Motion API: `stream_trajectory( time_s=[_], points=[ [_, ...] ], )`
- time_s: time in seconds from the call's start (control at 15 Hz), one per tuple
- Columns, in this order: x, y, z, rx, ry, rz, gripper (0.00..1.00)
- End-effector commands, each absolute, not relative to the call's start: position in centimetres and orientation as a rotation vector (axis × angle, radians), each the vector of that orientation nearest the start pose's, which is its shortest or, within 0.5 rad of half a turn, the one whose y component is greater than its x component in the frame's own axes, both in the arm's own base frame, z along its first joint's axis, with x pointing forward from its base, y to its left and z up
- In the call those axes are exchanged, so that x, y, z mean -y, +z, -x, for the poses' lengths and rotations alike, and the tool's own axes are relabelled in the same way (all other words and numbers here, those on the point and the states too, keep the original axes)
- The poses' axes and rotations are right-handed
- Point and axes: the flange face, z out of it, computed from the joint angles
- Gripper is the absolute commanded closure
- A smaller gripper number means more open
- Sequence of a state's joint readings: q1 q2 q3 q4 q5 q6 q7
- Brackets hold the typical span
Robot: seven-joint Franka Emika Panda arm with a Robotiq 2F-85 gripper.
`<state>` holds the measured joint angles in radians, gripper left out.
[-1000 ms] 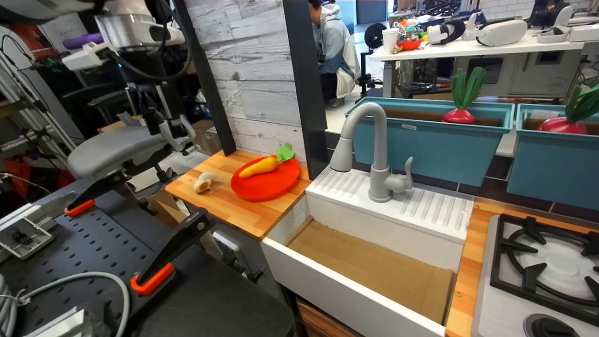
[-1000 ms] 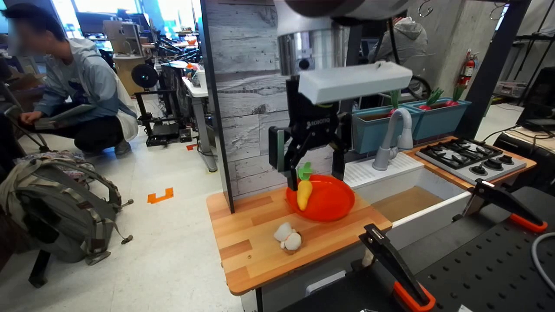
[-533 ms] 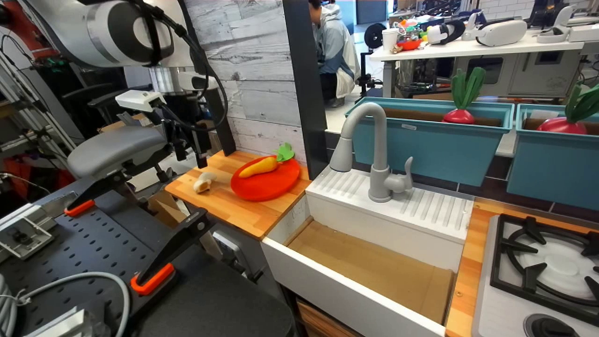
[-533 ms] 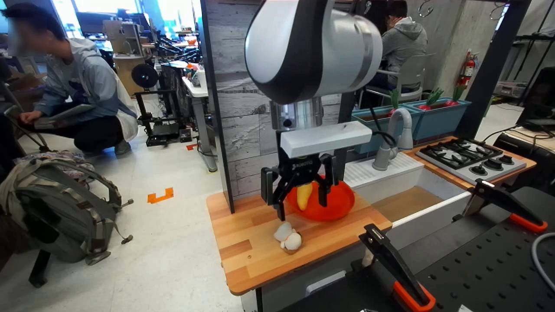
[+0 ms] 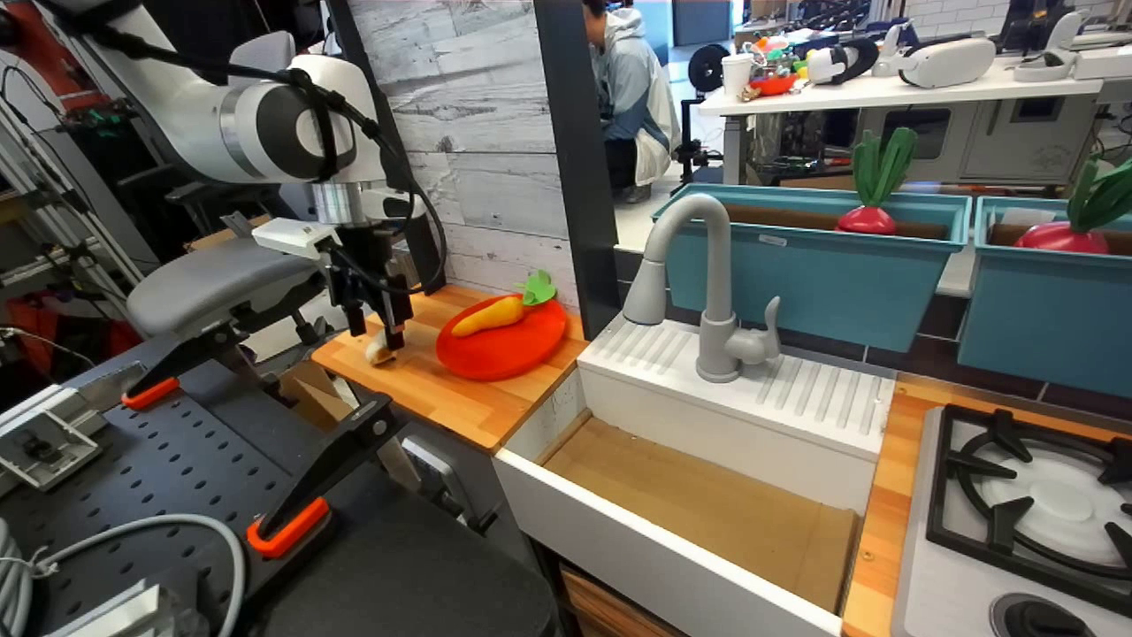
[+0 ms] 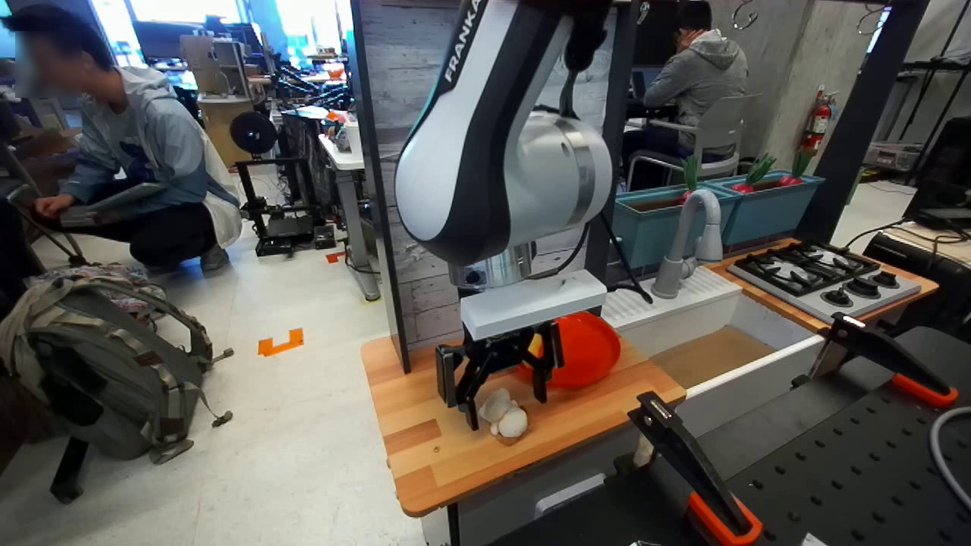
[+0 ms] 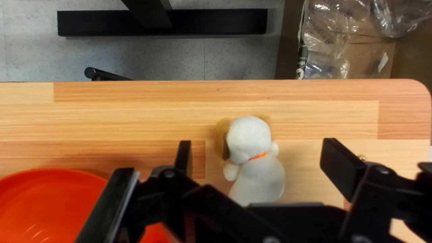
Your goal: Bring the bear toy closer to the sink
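Your black two-fingered gripper (image 7: 257, 148), spread apart, flanks the small white plush bear toy (image 7: 259, 175) in the wrist view; it lies on the wooden tabletop (image 7: 118, 121) near the round orange-red plate (image 7: 50, 202).

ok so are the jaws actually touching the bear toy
Apart. The wrist view shows the bear toy between the open jaws, with wooden worktop visible between it and the jaws on both sides.

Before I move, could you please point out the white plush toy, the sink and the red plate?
White plush toy (image 7: 259, 172), wrist view: on its body.
Sink (image 5: 637, 564), an exterior view: on its outer wall.
Red plate (image 5: 506, 348), an exterior view: on its upper face.
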<state>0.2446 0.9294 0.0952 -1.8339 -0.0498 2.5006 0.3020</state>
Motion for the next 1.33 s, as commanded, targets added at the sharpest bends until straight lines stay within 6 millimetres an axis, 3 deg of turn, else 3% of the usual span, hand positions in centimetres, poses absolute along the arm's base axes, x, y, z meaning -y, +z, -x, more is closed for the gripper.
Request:
stream_trajectory(
  time_s=[0.0,0.47,0.6,0.8,1.0,1.27],
  points=[
    [-21.1,-0.3,-55.5,0.121,0.42,3.172,0.34],
    [-21.0,0.6,-54.4,0.148,0.404,3.18,0.88],
    [-20.5,1.0,-53.9,0.136,0.415,3.182,0.98],
    [-19.3,2.4,-52.8,0.073,0.409,3.197,0.98],
    [-17.9,5.0,-51.2,0.067,0.451,3.214,0.96],
    [-15.6,8.6,-49.3,-0.042,0.351,3.227,0.96]
  ],
)
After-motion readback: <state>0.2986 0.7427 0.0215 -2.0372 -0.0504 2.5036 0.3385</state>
